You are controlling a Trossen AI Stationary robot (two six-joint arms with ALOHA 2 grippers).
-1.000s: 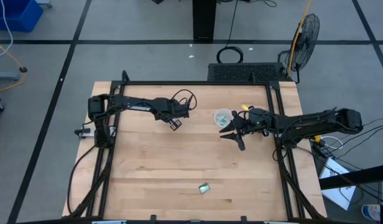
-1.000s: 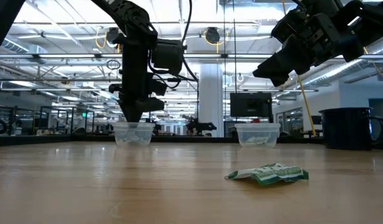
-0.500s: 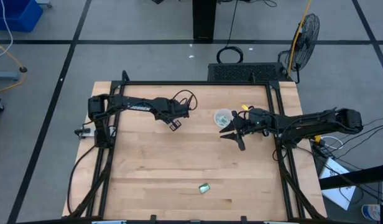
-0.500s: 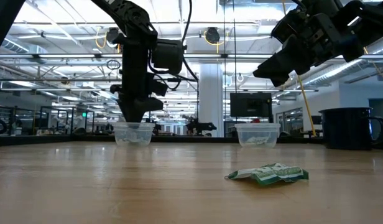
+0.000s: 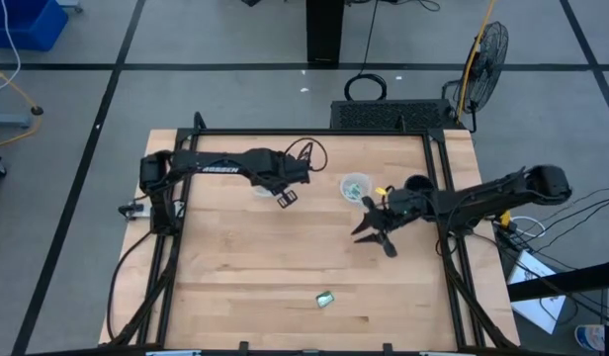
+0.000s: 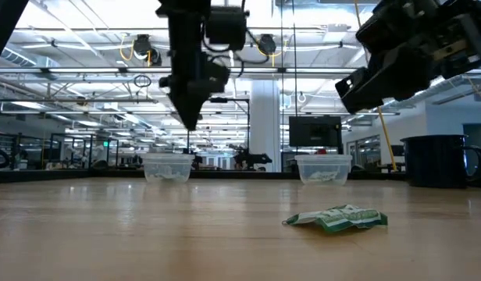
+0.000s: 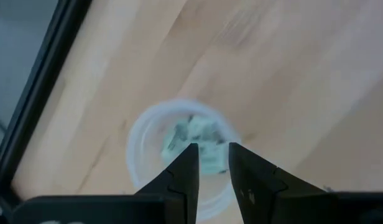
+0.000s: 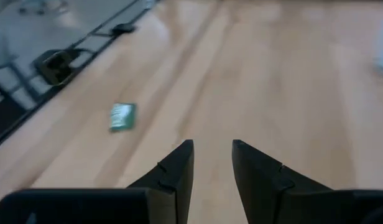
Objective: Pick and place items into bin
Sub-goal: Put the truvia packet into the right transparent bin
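Note:
One pale green and white packet (image 5: 325, 298) lies flat on the wooden table near its near edge, also seen in the low view (image 6: 338, 218) and the right wrist view (image 8: 122, 116). Two clear cups stand toward the far side. The left cup (image 5: 261, 190) (image 7: 179, 155) holds green packets, and so does the right cup (image 5: 356, 185) (image 6: 322, 168). My left gripper (image 5: 285, 197) (image 7: 211, 155) hovers above and just beside the left cup, open by a narrow gap and empty. My right gripper (image 5: 372, 237) (image 8: 213, 155) hangs open over bare table, on the far right side of the loose packet.
A dark round container (image 6: 440, 160) stands near the table's right edge. Black frame rails (image 5: 445, 237) run along the table's sides. Bare wood lies between the cups and the loose packet. A fan and cables stand on the floor beyond the table.
My left gripper has risen and moved toward the table's right, off the spot right above the left cup. My right gripper has moved away from the right cup toward the near edge, closer to the loose packet. The packet and cups have stayed put.

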